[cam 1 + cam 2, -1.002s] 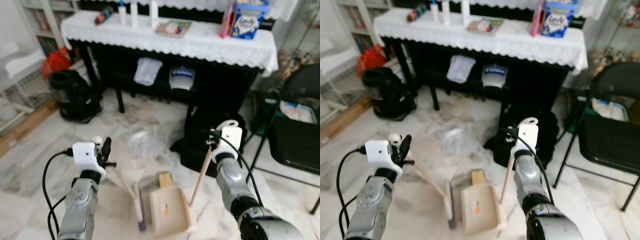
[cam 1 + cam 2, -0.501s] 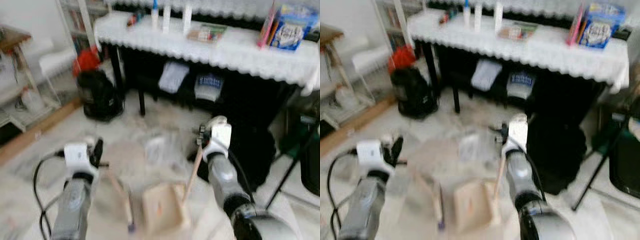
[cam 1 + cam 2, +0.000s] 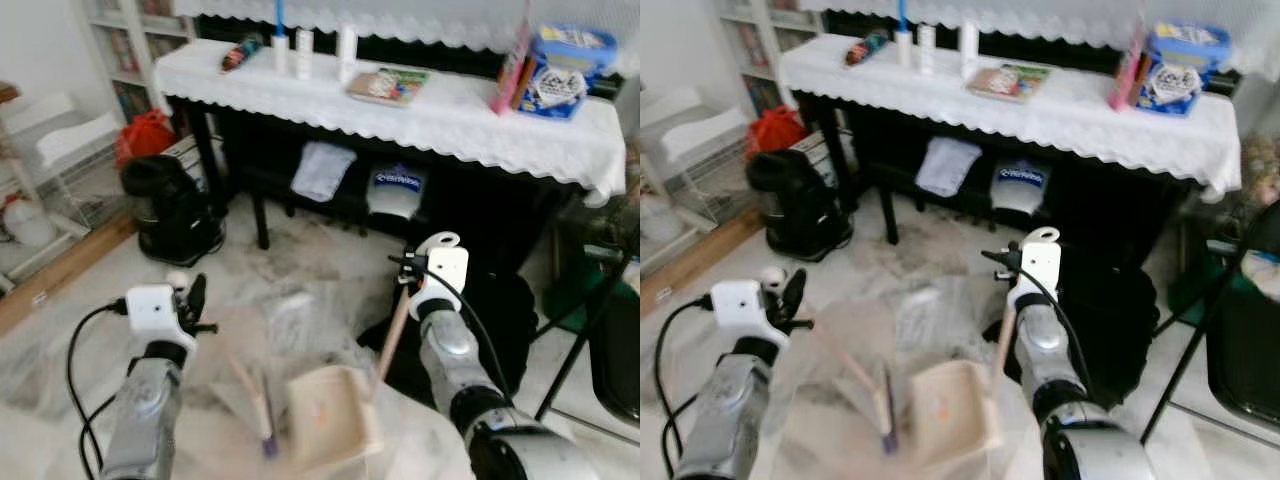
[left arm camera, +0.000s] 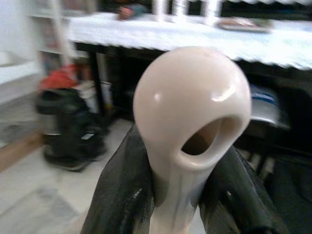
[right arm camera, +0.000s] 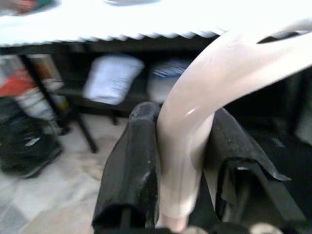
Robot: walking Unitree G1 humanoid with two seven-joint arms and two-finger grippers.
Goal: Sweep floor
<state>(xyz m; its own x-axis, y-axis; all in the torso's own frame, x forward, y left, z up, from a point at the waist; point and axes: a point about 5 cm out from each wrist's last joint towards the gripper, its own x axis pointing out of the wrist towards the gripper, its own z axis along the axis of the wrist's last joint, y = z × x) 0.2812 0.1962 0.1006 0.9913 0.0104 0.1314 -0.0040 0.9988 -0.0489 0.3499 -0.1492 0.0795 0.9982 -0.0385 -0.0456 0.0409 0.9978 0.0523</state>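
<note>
1. The left gripper (image 4: 178, 195) pinches the broom handle (image 4: 190, 122); the broom head (image 3: 262, 425) below is blurred.
2. The right gripper (image 5: 178, 168) clamps the dustpan handle (image 5: 195, 122); the dustpan (image 3: 325, 415) hangs blurred below, over the marble floor (image 3: 60, 350).

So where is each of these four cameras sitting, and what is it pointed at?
Left eye, right eye: on the head, looking forward and down at the marble floor and draped table; both silver arms show.
Left wrist: along the left gripper, shut on the broom handle.
Right wrist: along the right gripper, shut on the dustpan handle.
All four share the table.
</note>
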